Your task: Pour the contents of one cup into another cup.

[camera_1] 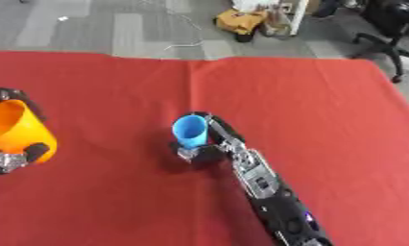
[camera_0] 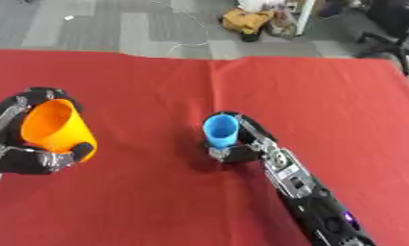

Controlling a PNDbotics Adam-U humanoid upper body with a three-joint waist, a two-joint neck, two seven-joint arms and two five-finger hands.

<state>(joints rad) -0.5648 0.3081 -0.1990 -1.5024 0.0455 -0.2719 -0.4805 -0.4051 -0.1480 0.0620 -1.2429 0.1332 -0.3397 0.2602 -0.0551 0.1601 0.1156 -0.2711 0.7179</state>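
At nine o'clock of the left eye view: one large orange plastic cup, smooth and tapered, held off the red cloth-covered table. Tilted, long axis leaning from its narrow base at five o'clock up to its wide open mouth at eleven o'clock, mouth turned toward the camera. Wrapped by the black and silver left hand, fingers curled round the far side of the cup and thumb pressed across its lower front.

Near the centre, slightly toward six o'clock: one small blue plastic cup, round-mouthed and smooth, close to upright with its open mouth tipped a little toward the camera and its long axis near vertical. Gripped low down by the black and silver right hand, fingers curled behind the cup at three o'clock, thumb closing on its base at six o'clock. Forearm running away to five o'clock, with a small purple light near the lower edge.

Two cups in all, well apart, one in each hand. Contents of either not discernible. Cloth matte, flat, faintly creased down the middle toward twelve o'clock.
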